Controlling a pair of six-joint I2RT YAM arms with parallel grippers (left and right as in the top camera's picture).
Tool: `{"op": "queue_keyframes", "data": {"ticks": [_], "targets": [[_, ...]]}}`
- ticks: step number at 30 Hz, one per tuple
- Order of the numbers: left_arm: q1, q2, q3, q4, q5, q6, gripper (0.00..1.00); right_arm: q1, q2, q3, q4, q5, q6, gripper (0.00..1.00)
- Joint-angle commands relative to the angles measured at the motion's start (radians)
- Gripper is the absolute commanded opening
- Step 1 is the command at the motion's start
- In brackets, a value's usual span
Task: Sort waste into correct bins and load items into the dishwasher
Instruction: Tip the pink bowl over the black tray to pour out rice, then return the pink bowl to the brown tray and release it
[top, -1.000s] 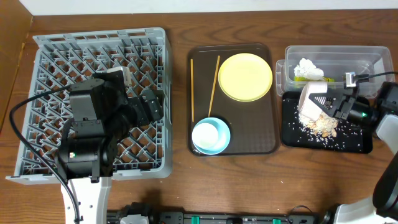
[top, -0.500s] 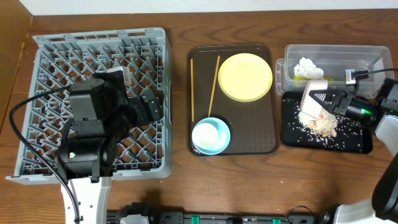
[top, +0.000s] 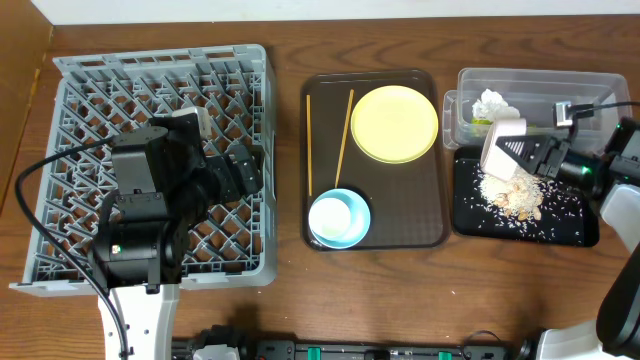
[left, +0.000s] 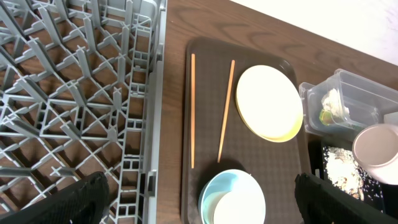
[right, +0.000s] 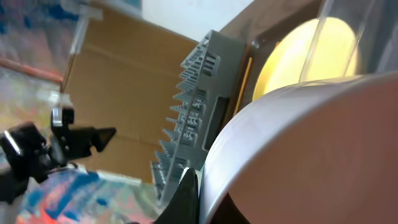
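My right gripper (top: 532, 158) is shut on the white cup (top: 502, 150) and holds it tipped on its side over the black tray (top: 572, 228). The cup fills the lower right of the right wrist view (right: 311, 149). Beige crumbs (top: 515, 198) lie on that tray. White tissue (top: 490, 104) and a green wrapper (top: 482, 123) lie in the clear tub (top: 592, 90). The yellow plate (top: 395, 122), two chopsticks (top: 309, 140) and a light-blue bowl (top: 353, 203) with a white bowl (top: 331, 218) inside sit on the brown tray (top: 405, 220). My left gripper (top: 236, 170) is open and empty over the grey dish rack (top: 100, 80).
The dish rack fills the left of the table, and its right edge (left: 149, 124) runs beside the brown tray (left: 273, 162). The clear tub sits just behind the black tray at the far right. A cable (top: 40, 170) loops over the rack's left edge.
My right gripper has lifted the tipped cup slightly and moved it back toward the clear tub. The left arm has not moved.
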Motion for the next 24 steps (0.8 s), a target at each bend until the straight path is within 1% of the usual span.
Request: {"op": "queue_keyframes", "data": {"ticks": [1,2,3,5,6,8,10,13,14,18,22,24], "targets": [[-0.002,0.0,0.018,0.0,0.01,0.006,0.96,0.018,-0.007,0.005,0.002,0.005,0.051,0.01],[-0.002,0.0,0.018,0.0,0.01,0.006,0.96,0.021,-0.007,0.005,0.006,-0.028,0.028,0.01],[-0.002,0.0,0.018,0.0,0.01,0.006,0.96,0.024,-0.007,0.005,-0.005,-0.016,0.032,0.01],[-0.002,0.0,0.018,0.0,0.01,0.006,0.96,0.025,-0.007,0.005,-0.088,0.102,0.068,0.01],[-0.002,0.0,0.018,0.0,0.01,0.006,0.96,0.026,-0.007,0.005,-0.12,0.128,0.066,0.01],[-0.002,0.0,0.018,0.0,0.01,0.006,0.96,0.032,-0.007,0.005,-0.148,0.111,0.016,0.01],[-0.002,0.0,0.018,0.0,0.01,0.006,0.96,0.048,-0.008,0.005,-0.172,0.117,0.0,0.01],[-0.002,0.0,0.018,0.0,0.01,0.006,0.96,0.098,-0.02,0.005,-0.178,0.182,-0.062,0.01],[-0.002,0.0,0.018,0.0,0.01,0.006,0.96,0.126,-0.036,0.005,-0.182,0.226,-0.12,0.01],[-0.002,0.0,0.018,0.0,0.01,0.006,0.96,0.283,-0.156,0.016,-0.279,0.48,-0.245,0.01],[-0.002,0.0,0.018,0.0,0.01,0.006,0.96,0.486,-0.272,0.062,-0.388,0.716,-0.305,0.01],[-0.002,0.0,0.018,0.0,0.01,0.006,0.96,0.614,-0.308,0.095,-0.451,0.87,-0.305,0.01]]}}
